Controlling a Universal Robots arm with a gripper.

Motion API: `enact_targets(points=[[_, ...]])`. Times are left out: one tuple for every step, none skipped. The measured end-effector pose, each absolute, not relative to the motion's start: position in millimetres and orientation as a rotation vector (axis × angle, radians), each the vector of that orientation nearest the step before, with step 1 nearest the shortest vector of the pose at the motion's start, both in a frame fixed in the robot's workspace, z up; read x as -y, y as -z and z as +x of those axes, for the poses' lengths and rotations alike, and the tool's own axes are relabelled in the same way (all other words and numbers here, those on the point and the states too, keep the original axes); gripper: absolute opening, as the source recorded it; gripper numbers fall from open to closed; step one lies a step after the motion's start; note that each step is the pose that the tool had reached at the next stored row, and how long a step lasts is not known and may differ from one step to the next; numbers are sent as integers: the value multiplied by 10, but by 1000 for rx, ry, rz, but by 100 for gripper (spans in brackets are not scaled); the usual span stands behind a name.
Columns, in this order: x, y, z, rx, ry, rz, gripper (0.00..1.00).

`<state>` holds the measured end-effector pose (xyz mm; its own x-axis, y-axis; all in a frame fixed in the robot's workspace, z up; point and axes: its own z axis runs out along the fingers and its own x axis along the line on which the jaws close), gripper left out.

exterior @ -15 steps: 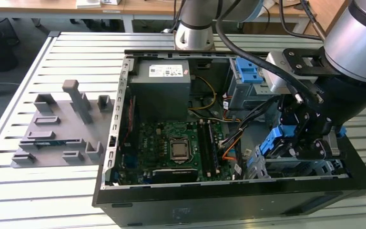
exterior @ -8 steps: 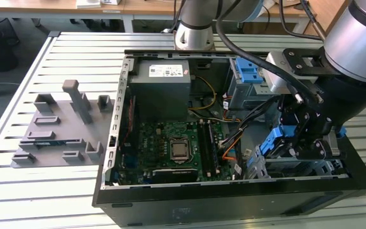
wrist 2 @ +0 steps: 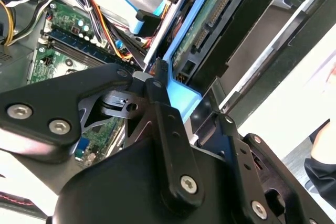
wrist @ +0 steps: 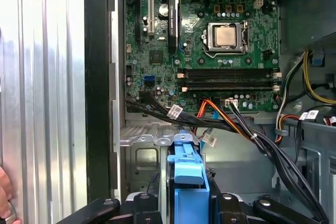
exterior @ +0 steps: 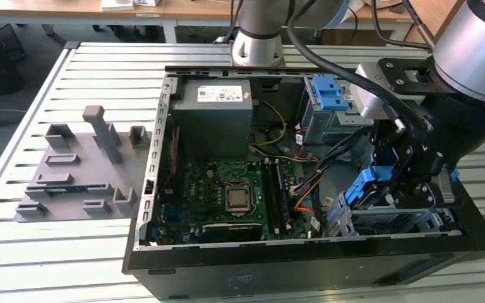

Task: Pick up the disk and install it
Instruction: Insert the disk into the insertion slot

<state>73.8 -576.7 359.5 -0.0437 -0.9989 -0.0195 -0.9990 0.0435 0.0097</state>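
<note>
**Disk held on edge over the drive bay**

In the exterior view, an open computer case (exterior: 310,271) lies on its side on a slatted metal table (exterior: 99,69). The arm reaches into the case corner at the exterior view's right. There the end effector (exterior: 396,189) is closed onto the disk (exterior: 367,187), gripping it by its blue plastic bracket.

The second wrist view shows one black finger (wrist 2: 163,98) with its tip pressed against the bracket's blue edge. The disk (wrist 2: 207,22) runs away from that finger, its circuit side and connector row showing. In the first wrist view the blue bracket (wrist: 187,174) sits between the dark finger links.

The disk stands on edge, tilted, just above the grey metal drive bay (exterior: 403,221). Whether it touches the bay's rails cannot be told.

The green motherboard (exterior: 225,189) lies flat in the case, and its processor socket (wrist: 226,36) is plain in the first wrist view. Orange and black cables (wrist: 226,116) cross between the board and the bay.

Farther back in the exterior view are a grey metal box with a white sticker (exterior: 213,110) and a grey cage with a blue latch (exterior: 331,107). Outside the case, toward the exterior view's left, a grey moulded fixture (exterior: 83,170) rests on the table.

A person's fingertips (wrist: 3,195) show at the left edge of the first wrist view.
</note>
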Motion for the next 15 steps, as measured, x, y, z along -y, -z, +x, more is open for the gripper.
enact_targets(points=[[5767, -3607, 738, -2264, -32, -2167, 44], [5767, -3617, 738, -2264, -32, -2167, 44], [5767, -3627, 738, -2264, -32, -2167, 44], [5768, -3636, 738, -2264, -32, -2167, 44], [5768, -3642, 738, -2264, -32, -2167, 44], [5768, -3647, 738, -2264, -32, -2167, 44], [5768, -3653, 738, -2264, -32, -2167, 44], [5768, -3659, 738, -2264, -32, -2167, 44], [5768, -3664, 738, -2264, -32, -2167, 44], [5767, -3672, 738, -2264, -32, -2167, 44], [5767, -3683, 738, -2264, -32, -2167, 44], [5767, -3694, 738, -2264, -32, -2167, 44], [5768, -3704, 738, -2264, -32, -2167, 44], [5768, -3717, 738, -2264, -32, -2167, 44], [5767, -3734, 738, -2263, -33, -2167, 44]])
